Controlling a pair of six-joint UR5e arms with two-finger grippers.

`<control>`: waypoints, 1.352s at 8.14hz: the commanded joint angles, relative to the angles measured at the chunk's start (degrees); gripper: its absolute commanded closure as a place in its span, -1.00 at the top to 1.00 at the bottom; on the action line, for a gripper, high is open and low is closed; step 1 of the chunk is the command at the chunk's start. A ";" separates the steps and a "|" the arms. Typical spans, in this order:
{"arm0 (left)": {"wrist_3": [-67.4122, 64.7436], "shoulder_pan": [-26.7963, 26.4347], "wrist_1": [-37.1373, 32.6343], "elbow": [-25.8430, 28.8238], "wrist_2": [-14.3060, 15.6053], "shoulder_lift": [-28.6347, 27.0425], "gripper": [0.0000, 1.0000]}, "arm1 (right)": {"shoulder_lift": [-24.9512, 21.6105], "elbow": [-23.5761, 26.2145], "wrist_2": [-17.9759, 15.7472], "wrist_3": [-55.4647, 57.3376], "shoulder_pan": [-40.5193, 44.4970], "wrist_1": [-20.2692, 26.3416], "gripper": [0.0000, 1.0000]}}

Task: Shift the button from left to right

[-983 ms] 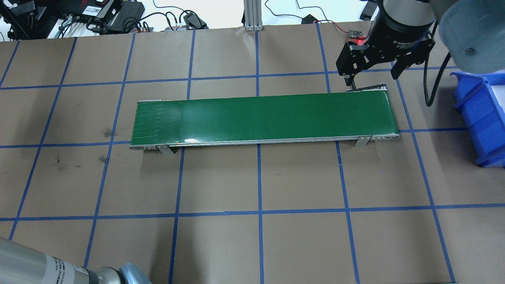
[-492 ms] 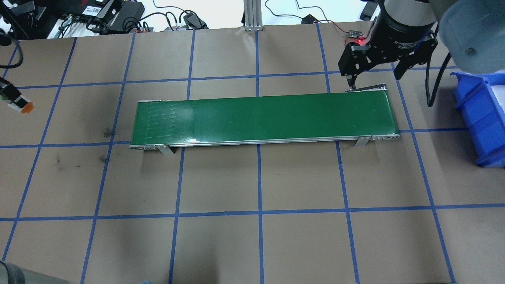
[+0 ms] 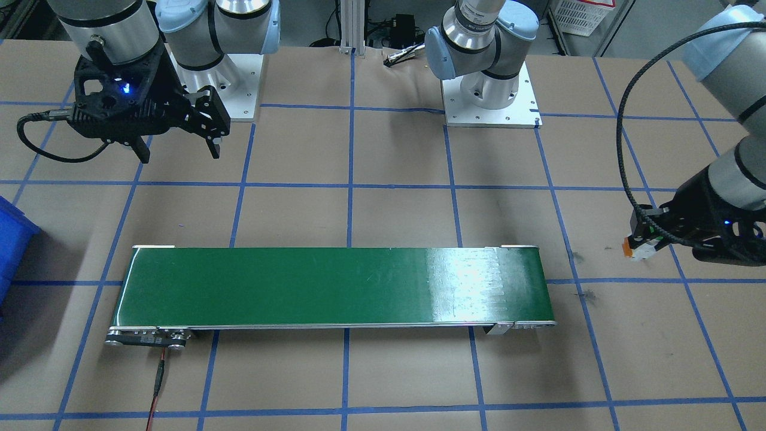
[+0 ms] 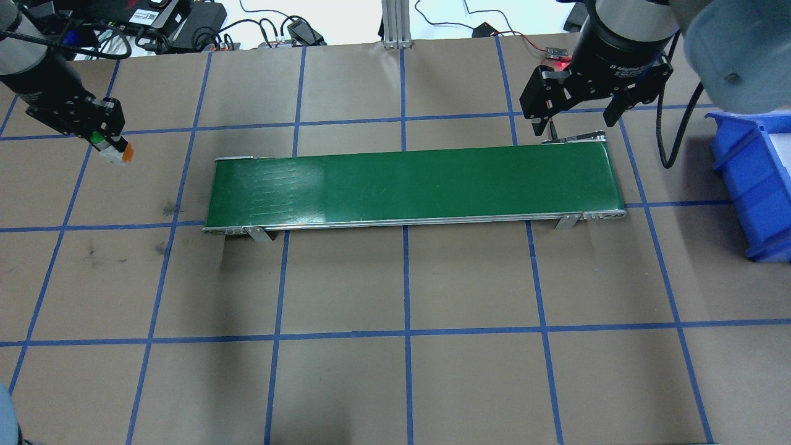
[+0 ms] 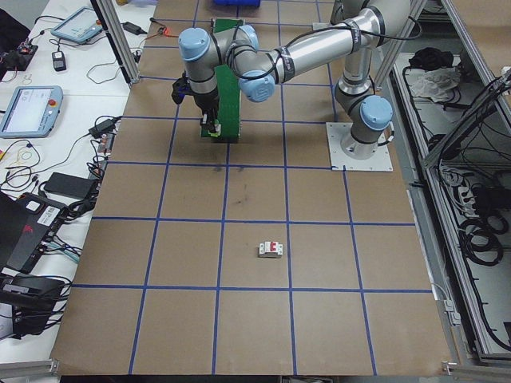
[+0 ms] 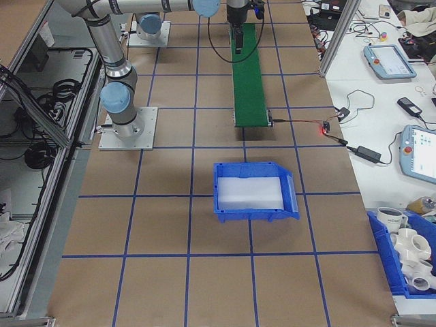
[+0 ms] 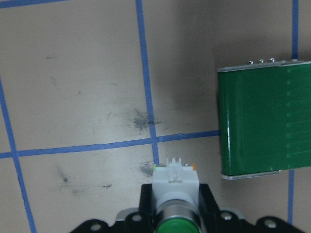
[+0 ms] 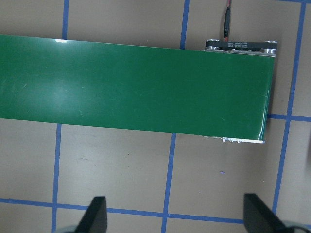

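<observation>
A table (image 4: 395,383) covered in brown paper, marked into squares by blue tape lines. Along its far edge, a white bench (image 4: 346,18) holds black cables and power bricks. An aluminium post (image 4: 393,21) rises at the middle of that edge. Light is even.

Counted: one button (image 4: 110,148), held in the left gripper (image 4: 106,143); one conveyor belt (image 4: 408,185); two grippers, the right gripper (image 4: 578,120) above the belt's far end. One blue bin (image 4: 757,185) beside it, one circuit breaker (image 5: 271,250).
</observation>
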 commanded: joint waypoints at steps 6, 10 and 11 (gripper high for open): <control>43.84 -6.08 7.64 -8.16 -0.08 0.13 -1.00 | -0.03 0.00 -0.21 -1.71 -0.19 -1.01 1.00; 66.23 -9.95 14.36 -10.90 1.42 -1.09 -1.00 | -0.03 0.00 -0.21 -1.71 -0.28 -1.01 1.00; 66.95 -12.49 14.80 -11.78 1.58 -1.37 -1.00 | -0.03 0.00 -0.21 -1.71 -0.28 -0.93 1.00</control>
